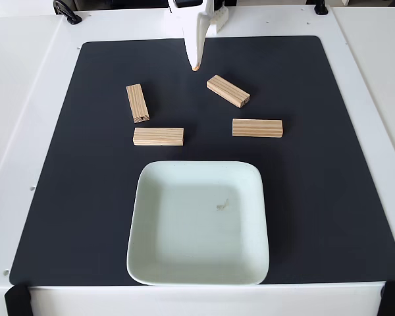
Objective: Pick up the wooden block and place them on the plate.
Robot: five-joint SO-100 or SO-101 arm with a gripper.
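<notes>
Jaws (195, 64) hang at the top of the fixed view as one white tapering piece with a tan tip, above the mat and touching nothing; whether they are parted or closed cannot be told from this angle, though they appear to hold nothing. A white counter (26, 99) carries a matte black mat (329, 164) with rounded corners. Four pale wooden bars with lengthwise grain lie flat on the mat: one block (137, 103) stands nearly upright in the picture at left, another (158, 136) lies level just below it, a third (228, 91) sits slanted near the tip, a fourth (257, 128) lies level at right. Nearer the camera, the smooth mint-green square plate (151, 250) sits apart from them, a dark speck near its centre.
</notes>
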